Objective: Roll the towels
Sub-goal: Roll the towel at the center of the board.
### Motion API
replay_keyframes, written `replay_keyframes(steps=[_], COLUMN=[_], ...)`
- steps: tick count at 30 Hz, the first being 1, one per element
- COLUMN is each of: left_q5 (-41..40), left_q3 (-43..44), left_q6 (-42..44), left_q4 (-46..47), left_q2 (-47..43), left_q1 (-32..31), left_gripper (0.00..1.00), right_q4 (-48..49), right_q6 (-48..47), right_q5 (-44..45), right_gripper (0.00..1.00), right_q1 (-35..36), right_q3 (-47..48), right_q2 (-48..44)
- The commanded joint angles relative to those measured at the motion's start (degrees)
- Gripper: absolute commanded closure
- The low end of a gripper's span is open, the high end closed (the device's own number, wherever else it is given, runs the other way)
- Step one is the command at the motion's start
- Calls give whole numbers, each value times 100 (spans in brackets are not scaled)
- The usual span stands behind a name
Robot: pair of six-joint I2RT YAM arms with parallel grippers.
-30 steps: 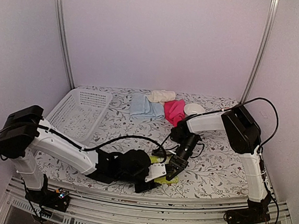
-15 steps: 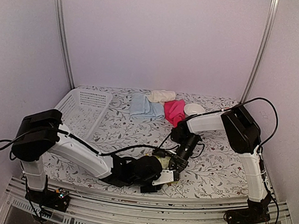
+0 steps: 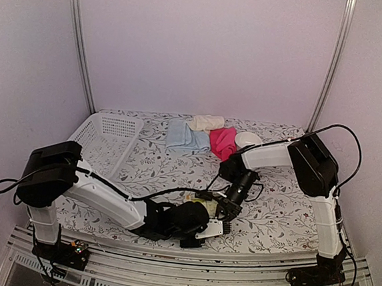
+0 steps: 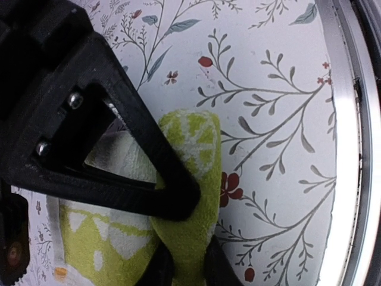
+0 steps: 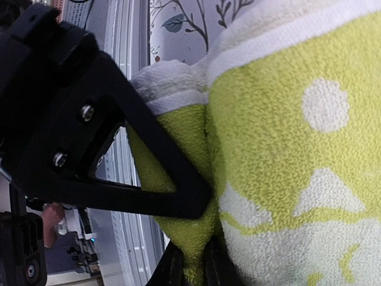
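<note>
**A:** If you start at the left edge, what is there?

**B:** A white basket [image 3: 104,145] sits by the back-left corner, on the floral cover [image 3: 278,217]. The left arm [image 3: 106,199] reaches from the front-left corner along the front edge toward the middle.

**A:** And its gripper?

**B:** The left gripper [image 4: 184,239] is closed down on a fold of the green towel [image 4: 199,149]. The wrist view shows the cloth squeezed thin between the fingers [image 4: 149,155], with the rest bunched beside them on the cover.

**A:** Where does that towel lie?

**B:** Near the middle of the front edge, low on the bench. From above it is mostly hidden under the two grippers, and only a pale scrap shows.

**A:** What is at the back?

**B:** Around the middle of the back edge the blue towel [image 3: 185,137] lies flat. The cream towel [image 3: 206,122] is lumped just behind it. The pink towel [image 3: 222,141] is crumpled right beside the blue one's right side. A small round white thing [image 3: 247,139] sits just right of the pink.

**A:** And the right side?

**B:** The right arm [image 3: 270,155] rises from the front-right corner, bends over and comes down to the middle front. The right gripper [image 5: 191,238] is easing open a little on the green towel, with a fold still between its fingers [image 5: 169,170]. It is close by the left gripper.
</note>
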Motion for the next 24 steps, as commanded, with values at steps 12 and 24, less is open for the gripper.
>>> replay_keyframes(steps=[12, 24], left_q5=[2250, 4960], left_q3=[440, 1228], left_q6=[-1097, -2244], left_q4=[-981, -1425], left_q2=[340, 1166], left_q1=[416, 1412], left_gripper=[94, 91], right_q4=[1180, 3793], right_q6=[301, -509], right_q5=[262, 2314], right_gripper=[71, 60], right_q1=[-956, -406], right_q3=[-851, -3980], right_q2=[-3189, -6006])
